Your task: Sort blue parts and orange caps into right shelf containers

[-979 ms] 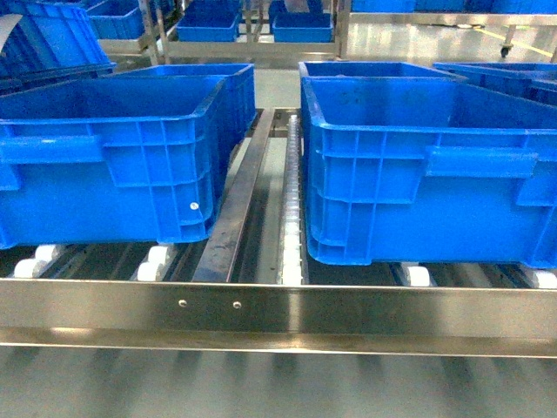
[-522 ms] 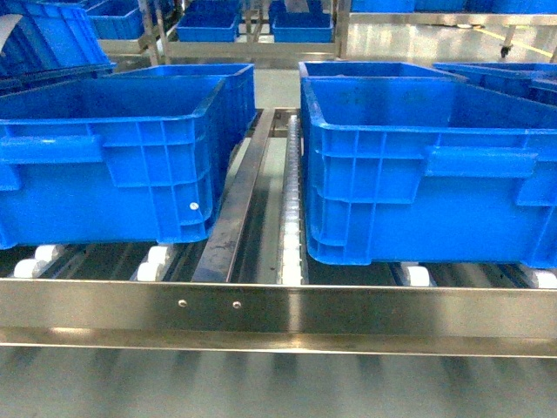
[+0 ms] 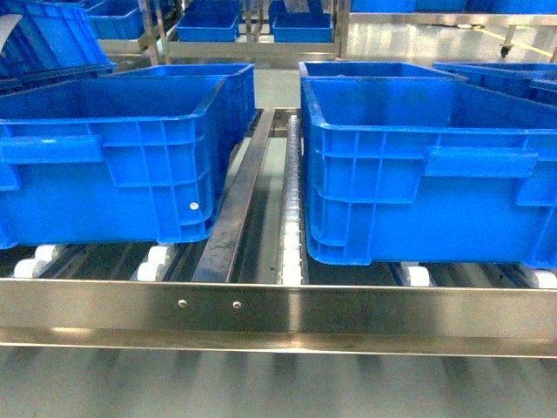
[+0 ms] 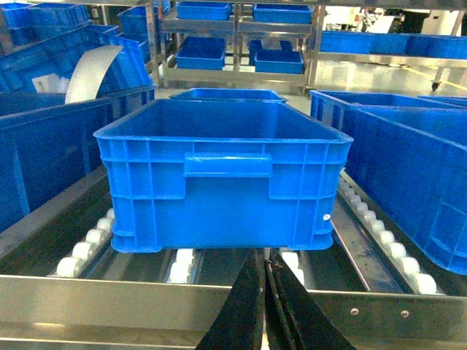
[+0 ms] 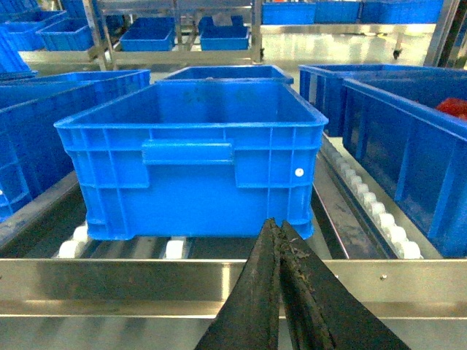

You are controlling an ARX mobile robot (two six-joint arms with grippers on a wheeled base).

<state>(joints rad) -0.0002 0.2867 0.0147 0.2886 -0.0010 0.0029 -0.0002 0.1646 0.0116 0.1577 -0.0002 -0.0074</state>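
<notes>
Steel roller shelf [image 3: 278, 309] carries two blue crates [image 3: 113, 157], unchanged over the last second; both grippers [image 4: 266, 306] [image 5: 281, 292] hang closed and empty before it, red parts visible in a crate on the right.

Left gripper [image 4: 267, 288] and right gripper [image 5: 281, 251] are showing black, tapering fingers; the right pair is looking scuffed.

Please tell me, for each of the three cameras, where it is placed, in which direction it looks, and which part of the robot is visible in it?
Head: sits high, looks forward and down at two crates on the shelf; no robot part shows.
Left wrist: low, faces the left crate; left gripper, jaws together.
Right wrist: low, faces the left crate; right gripper, jaws together.
Shared: each wrist view shows one of the head view's crates and the front rail.
</notes>
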